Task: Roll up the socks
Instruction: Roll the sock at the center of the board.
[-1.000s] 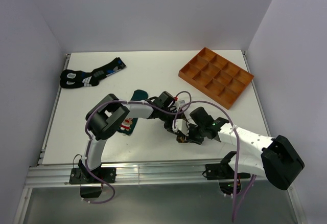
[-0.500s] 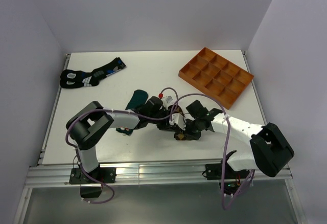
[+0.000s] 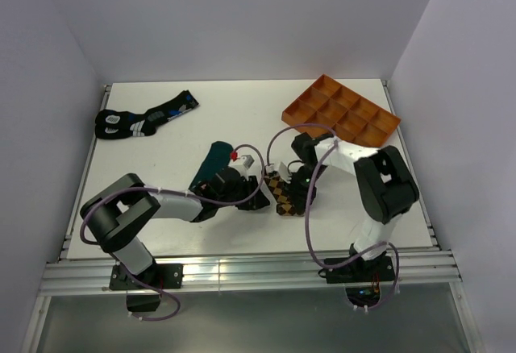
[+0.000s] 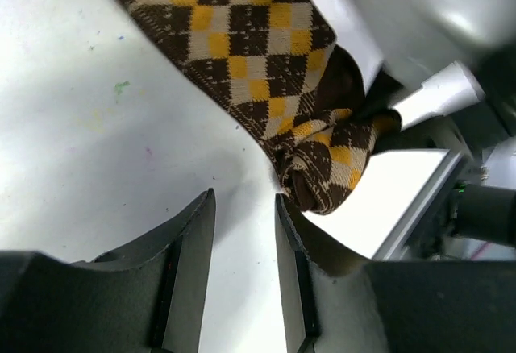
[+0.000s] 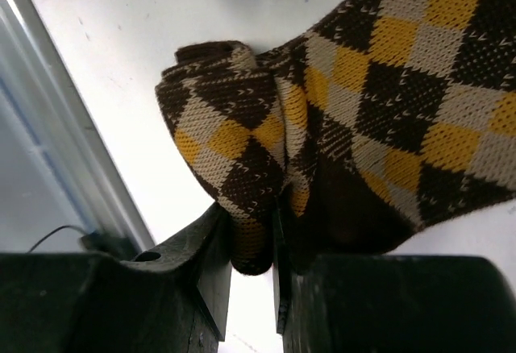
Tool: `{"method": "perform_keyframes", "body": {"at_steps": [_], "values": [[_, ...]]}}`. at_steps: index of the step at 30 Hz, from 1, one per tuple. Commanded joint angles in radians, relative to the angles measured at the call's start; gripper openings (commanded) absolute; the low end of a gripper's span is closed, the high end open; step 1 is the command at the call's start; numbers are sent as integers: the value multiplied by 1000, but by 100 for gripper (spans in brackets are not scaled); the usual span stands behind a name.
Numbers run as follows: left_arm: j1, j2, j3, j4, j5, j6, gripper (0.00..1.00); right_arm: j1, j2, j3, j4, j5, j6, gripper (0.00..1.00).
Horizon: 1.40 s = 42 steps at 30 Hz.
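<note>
The brown-and-yellow checkered sock (image 3: 279, 195) lies mid-table, its near end rolled into a small coil (image 4: 326, 177). My right gripper (image 3: 297, 193) is shut on a fold of that rolled end (image 5: 256, 236), coming at it from the right. Just to the sock's left my left gripper (image 3: 260, 195) is open with only bare table between its fingers (image 4: 244, 208), and the right fingertip (image 4: 284, 212) is almost against the coil. The dark teal sock (image 3: 214, 159) lies flat behind the left arm, partly hidden by it.
A black sock pair with blue and white marks (image 3: 143, 118) lies at the back left. An orange compartment tray (image 3: 342, 119) sits at the back right. The left arm stretches low across the table. A metal rail (image 3: 242, 268) runs along the near edge.
My left gripper has opened, let go of the checkered sock and backed off to the left. The right arm swung round behind the sock and its jaws closed on the rolled end.
</note>
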Motion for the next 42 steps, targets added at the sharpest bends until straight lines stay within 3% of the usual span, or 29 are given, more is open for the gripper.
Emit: {"method": "perform_keyframes", "body": {"at_steps": [1,7,18,26,42], "values": [[-46,-52,-17,115,-72,114,41,-23,107,76,-131,-34,-40,14],[-131,-40,24,132,-113,282,46,-23,230,174,-238,-68,-49,15],[-141,26,136,119,-80,454,52,-24,310,238,-308,-84,-66,17],[-146,109,179,117,55,462,52,-29,327,261,-318,-94,-51,17],[-149,158,109,203,154,384,50,-44,342,274,-285,-83,-5,17]]}}
